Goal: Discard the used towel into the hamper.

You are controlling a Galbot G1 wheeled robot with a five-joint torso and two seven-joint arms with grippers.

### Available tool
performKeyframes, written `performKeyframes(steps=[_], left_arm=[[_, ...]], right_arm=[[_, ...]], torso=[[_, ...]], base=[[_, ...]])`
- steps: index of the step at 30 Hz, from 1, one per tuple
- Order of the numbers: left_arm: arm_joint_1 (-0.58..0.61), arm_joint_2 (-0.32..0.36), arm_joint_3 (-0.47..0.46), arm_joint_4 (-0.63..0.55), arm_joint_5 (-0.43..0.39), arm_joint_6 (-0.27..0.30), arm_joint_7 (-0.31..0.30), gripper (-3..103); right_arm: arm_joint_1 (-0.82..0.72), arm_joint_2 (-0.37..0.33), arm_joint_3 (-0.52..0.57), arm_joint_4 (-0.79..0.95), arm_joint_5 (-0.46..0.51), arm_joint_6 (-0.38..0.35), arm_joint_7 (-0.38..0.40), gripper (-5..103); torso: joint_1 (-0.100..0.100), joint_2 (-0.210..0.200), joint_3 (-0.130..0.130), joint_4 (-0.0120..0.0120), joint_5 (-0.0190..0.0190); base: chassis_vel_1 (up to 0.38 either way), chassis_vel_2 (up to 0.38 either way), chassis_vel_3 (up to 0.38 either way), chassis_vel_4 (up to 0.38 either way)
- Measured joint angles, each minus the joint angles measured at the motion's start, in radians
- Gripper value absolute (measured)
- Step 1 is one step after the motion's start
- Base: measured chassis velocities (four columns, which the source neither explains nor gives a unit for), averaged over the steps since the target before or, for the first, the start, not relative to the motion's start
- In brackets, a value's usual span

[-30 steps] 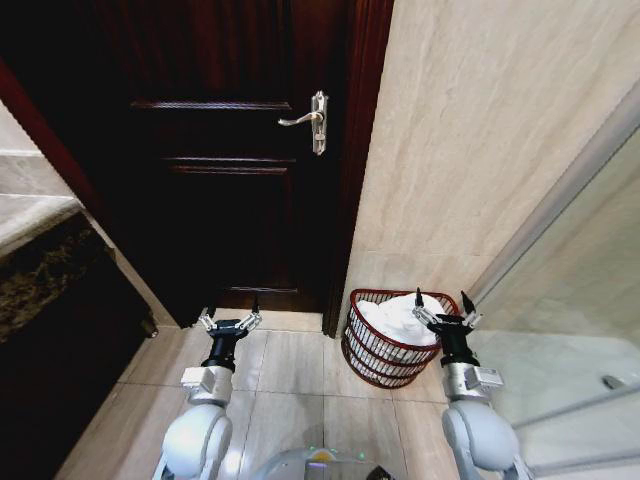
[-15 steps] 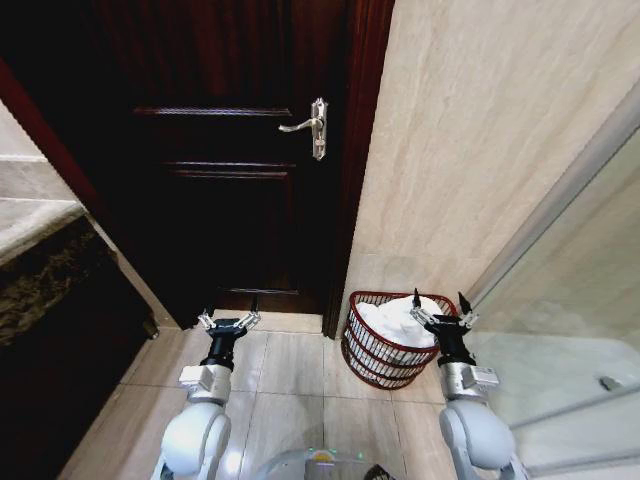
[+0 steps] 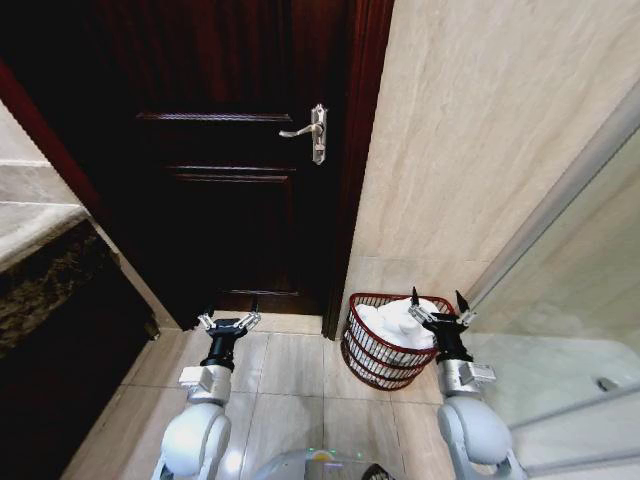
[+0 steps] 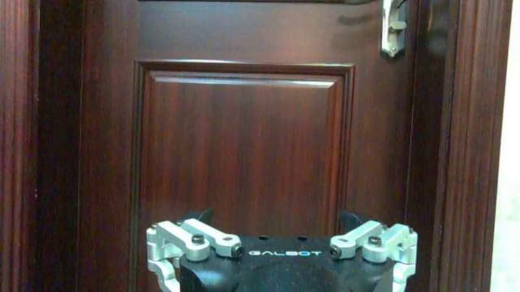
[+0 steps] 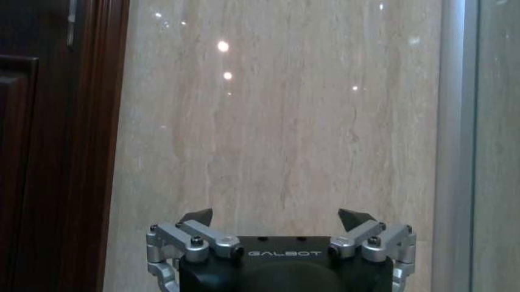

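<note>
The view had tilted slightly since a second before; nothing else shifted. Both arms hung low, left gripper (image 3: 229,322) spread empty before the door (image 3: 220,190), right gripper (image 3: 436,307) spread empty over the hamper (image 3: 372,352), towel (image 3: 395,320) inside, against the wall (image 3: 470,150).

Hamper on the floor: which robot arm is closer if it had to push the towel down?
Right, probably. The right claw hangs open just over the hamper and its white towel. The left claw, also open, faces the dark door, away from the hamper.
</note>
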Motion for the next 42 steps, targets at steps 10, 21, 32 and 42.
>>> performKeyframes(steps=[10, 21, 32, 42], left_arm=[[0.002, 0.000, -0.004, -0.002, 0.000, 0.000, -0.001, 100], [0.001, 0.000, -0.004, -0.003, -0.001, 0.000, -0.001, 100], [0.000, 0.001, -0.006, -0.004, -0.001, -0.001, -0.001, 100], [0.002, 0.002, -0.008, -0.005, -0.002, -0.003, 0.000, 100]], right_arm=[[0.006, -0.007, -0.006, 0.004, 0.004, -0.006, 0.005, 100], [0.005, -0.009, -0.005, 0.006, 0.004, -0.006, 0.006, 100], [0.008, -0.009, -0.007, 0.010, 0.003, -0.006, 0.007, 100], [0.010, -0.012, -0.011, 0.011, 0.001, -0.008, 0.009, 100]], torso=[[0.008, 0.023, 0.015, 0.0000, 0.0000], [0.018, 0.047, 0.029, 0.0000, 0.0000], [0.030, 0.077, 0.047, 0.0000, 0.0000], [0.039, 0.100, 0.061, 0.0000, 0.0000]], base=[[0.000, 0.000, 0.000, 0.000], [0.000, 0.000, 0.000, 0.000], [0.000, 0.000, 0.000, 0.000], [0.000, 0.000, 0.000, 0.000]])
